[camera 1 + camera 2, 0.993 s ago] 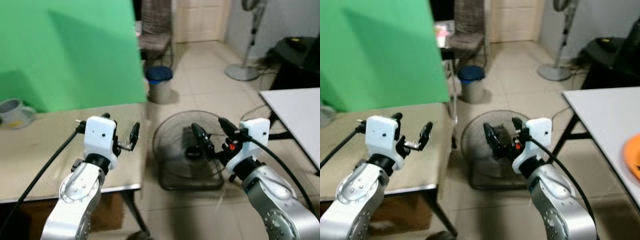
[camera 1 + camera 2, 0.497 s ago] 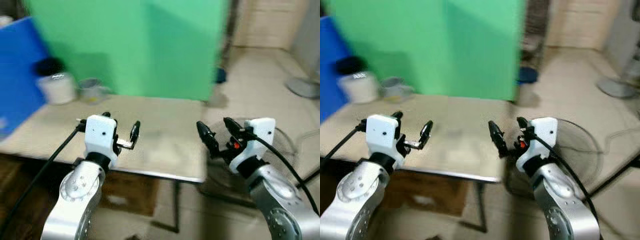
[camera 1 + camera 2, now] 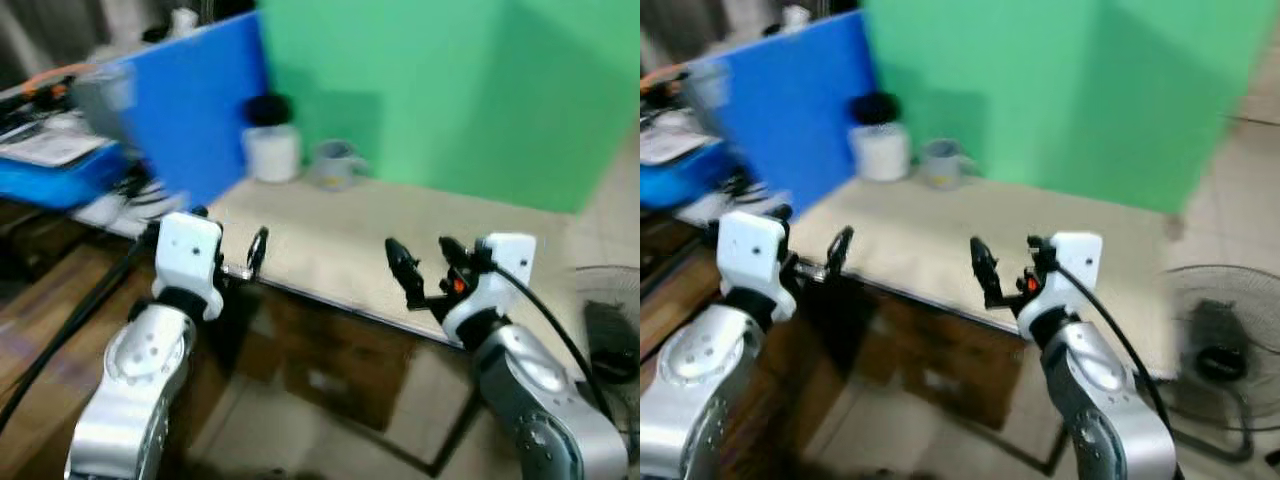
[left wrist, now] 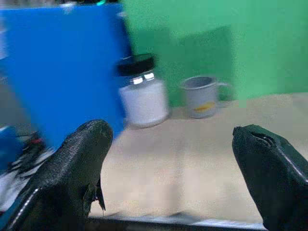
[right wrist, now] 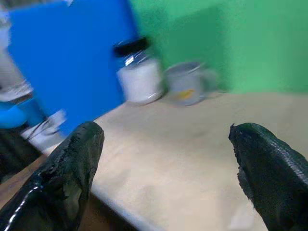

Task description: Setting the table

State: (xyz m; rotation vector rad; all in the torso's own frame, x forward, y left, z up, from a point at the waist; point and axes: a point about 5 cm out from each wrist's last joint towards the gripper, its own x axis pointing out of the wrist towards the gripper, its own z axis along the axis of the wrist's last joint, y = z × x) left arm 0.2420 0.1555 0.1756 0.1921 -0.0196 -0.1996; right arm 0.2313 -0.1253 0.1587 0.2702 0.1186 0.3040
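Observation:
A beige table lies ahead of me. At its far side stand a white jar with a black lid and a grey mug, close to the panels behind them. My left gripper hovers open and empty at the table's near left corner. Over the near edge, my right gripper is also open and empty. In the left wrist view the jar and the mug appear between the spread fingers. The right wrist view has the same jar and mug.
A blue panel and a green panel stand behind the table. A cluttered surface with a blue tray lies to the left. A cardboard box sits under the table. A floor fan stands on the right.
The camera has swung left, so the scene shifted from the floor fan and tiles to the table, jar, mug and blue panel. Both grippers keep their open pose.

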